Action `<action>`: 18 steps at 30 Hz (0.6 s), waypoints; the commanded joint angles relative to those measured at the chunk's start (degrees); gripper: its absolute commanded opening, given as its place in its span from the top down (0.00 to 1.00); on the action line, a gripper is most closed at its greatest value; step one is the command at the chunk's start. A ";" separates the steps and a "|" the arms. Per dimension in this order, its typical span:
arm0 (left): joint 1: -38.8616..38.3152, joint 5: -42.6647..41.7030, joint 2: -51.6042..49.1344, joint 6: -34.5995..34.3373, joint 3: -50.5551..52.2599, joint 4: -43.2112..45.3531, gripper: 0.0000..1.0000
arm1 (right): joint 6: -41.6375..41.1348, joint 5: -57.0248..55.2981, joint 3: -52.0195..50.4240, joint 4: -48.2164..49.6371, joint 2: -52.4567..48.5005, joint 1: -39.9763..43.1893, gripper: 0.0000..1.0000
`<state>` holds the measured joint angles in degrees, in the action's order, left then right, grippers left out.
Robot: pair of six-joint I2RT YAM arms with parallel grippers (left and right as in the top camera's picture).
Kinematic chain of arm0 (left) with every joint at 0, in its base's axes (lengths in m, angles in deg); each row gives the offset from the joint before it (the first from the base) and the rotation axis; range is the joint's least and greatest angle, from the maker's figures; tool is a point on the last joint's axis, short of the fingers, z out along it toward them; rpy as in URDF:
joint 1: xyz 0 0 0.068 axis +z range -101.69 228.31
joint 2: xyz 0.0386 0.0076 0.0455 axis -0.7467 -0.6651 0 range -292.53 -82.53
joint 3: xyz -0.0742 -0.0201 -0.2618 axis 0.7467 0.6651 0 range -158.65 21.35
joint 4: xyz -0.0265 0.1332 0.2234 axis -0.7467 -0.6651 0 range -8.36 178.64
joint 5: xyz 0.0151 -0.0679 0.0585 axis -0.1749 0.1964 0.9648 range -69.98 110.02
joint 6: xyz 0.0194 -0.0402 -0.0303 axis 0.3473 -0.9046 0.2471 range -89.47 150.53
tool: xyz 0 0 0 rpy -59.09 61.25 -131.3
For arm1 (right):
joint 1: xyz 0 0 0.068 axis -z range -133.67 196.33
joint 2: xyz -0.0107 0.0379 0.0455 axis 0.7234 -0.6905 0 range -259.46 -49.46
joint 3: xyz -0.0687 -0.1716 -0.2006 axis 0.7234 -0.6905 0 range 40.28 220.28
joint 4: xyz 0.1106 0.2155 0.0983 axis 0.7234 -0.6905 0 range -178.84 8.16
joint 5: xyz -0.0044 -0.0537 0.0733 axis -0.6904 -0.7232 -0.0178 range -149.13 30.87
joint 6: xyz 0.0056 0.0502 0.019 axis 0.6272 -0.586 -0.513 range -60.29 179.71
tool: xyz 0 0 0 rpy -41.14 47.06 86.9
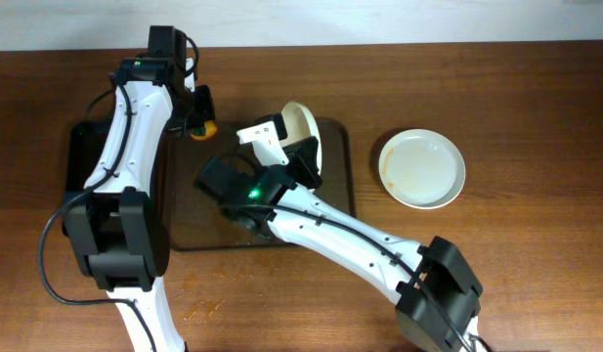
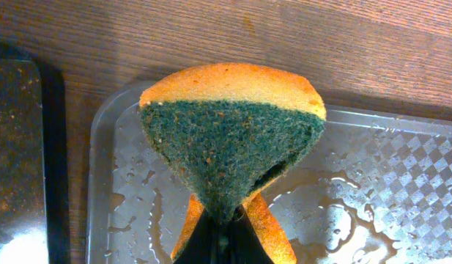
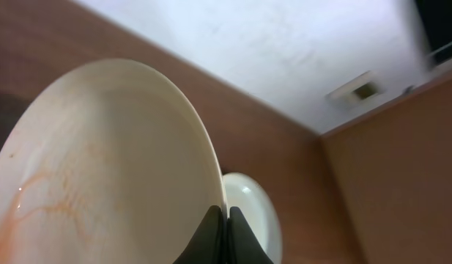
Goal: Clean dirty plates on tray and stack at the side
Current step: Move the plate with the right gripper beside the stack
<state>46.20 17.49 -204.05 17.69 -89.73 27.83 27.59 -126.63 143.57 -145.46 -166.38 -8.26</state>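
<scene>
Stained plate [image 3: 101, 169] stands tilted above the tray [image 1: 335, 200], its rim pinched in the right tool [image 3: 226, 224]; judged unscrubbed. Left tool [image 2: 220, 235] clamps a sponge [image 2: 233, 132] nearby; second plate [image 1: 422, 168] lies aside on the surface [image 1: 516, 98].

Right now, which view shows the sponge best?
Left wrist: the sponge sits large in mid-frame, green scouring face and orange layer clear, pinched in the left tool. Overhead shows only an orange sliver of it; right wrist shows none of it.

Much of the tray [image 1: 198, 220] under the right arm [image 1: 330, 235], out of sight.
</scene>
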 commanded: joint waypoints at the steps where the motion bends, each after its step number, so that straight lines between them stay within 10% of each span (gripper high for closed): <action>1: 0.09 0.35 -0.31 0.96 0.48 0.09 0.99 | -1.60 22.23 0.79 -0.07 3.85 6.91 0.96; 6: 0.09 0.35 -0.31 0.96 0.48 0.11 0.99 | 7.72 58.58 0.79 -0.59 9.60 30.10 0.96; 14: 0.09 0.35 -0.31 0.96 0.48 0.31 0.99 | 17.57 73.75 -1.90 -7.45 9.73 60.72 0.96; 18: 0.04 0.35 -0.31 0.96 0.48 0.35 0.99 | 19.23 85.31 -8.76 4.04 9.29 53.86 0.44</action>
<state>46.20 17.49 -204.05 17.69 -89.62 28.02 46.15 -47.64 137.69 -144.43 -157.92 49.84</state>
